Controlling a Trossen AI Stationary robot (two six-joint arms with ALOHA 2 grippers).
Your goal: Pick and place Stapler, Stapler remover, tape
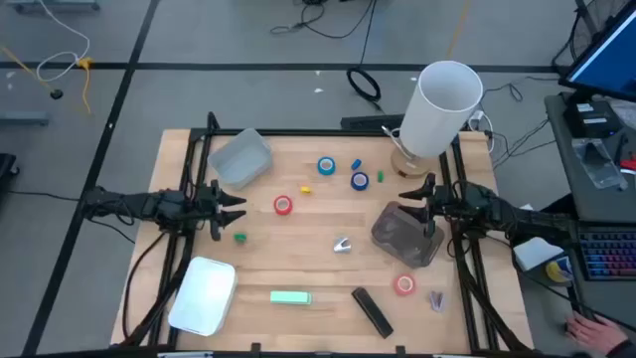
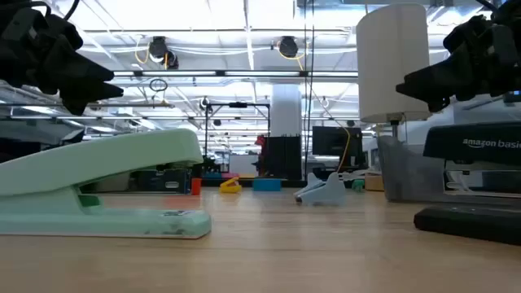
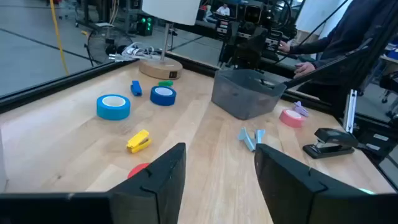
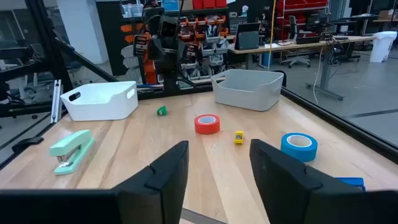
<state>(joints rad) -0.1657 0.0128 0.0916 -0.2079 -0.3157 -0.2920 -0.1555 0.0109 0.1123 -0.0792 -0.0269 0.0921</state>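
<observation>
Mint-green plastic stapler [image 1: 290,296] lies bottom centre, black stapler [image 1: 372,311] beside it. Likely rigid, fairly heavy; grasp across mid-body. Left gripper [image 1: 241,202] and right gripper [image 1: 406,197] both parted, empty, mid-frame edges.

high: overhead down | low: tabletop level | wrists: facing across table [image 1: 298,249]

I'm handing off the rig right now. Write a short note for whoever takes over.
Left gripper open, empty, at the table's left edge. Right gripper open, empty, above the dark bin.
Tape loose on the table: blue rolls, red rolls. Green stapler, black stapler and staple remover also loose.
Done: nothing visibly binned. Left: everything.
</observation>
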